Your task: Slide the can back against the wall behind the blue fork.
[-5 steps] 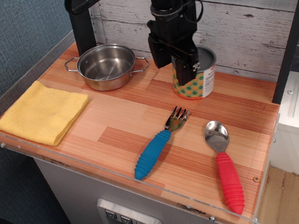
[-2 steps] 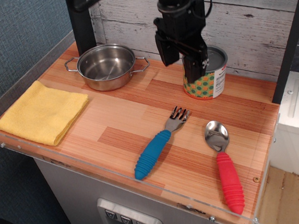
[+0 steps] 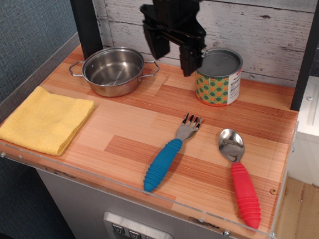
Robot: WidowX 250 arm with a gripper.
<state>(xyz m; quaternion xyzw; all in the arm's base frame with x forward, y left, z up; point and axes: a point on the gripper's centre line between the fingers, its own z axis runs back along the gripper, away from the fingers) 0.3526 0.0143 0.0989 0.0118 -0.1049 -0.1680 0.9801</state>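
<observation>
The can [image 3: 218, 77], with a silver top and a dotted green, orange and yellow label, stands upright at the back of the counter, close to the whitewashed plank wall [image 3: 262, 15]. The blue fork [image 3: 169, 153] lies in front of it, tines pointing toward the back. My gripper [image 3: 170, 54] hangs open and empty above the counter, just left of the can and apart from it.
A steel two-handled pot [image 3: 114, 71] stands at the back left. A yellow cloth [image 3: 45, 119] lies at the left. A red-handled spoon [image 3: 240, 177] lies right of the fork. Black posts stand at the back left and right edge. A clear lip runs along the counter's front.
The can slid right and back toward the wall with the gripper. The gripper then rose and moved left, clear of the can.
</observation>
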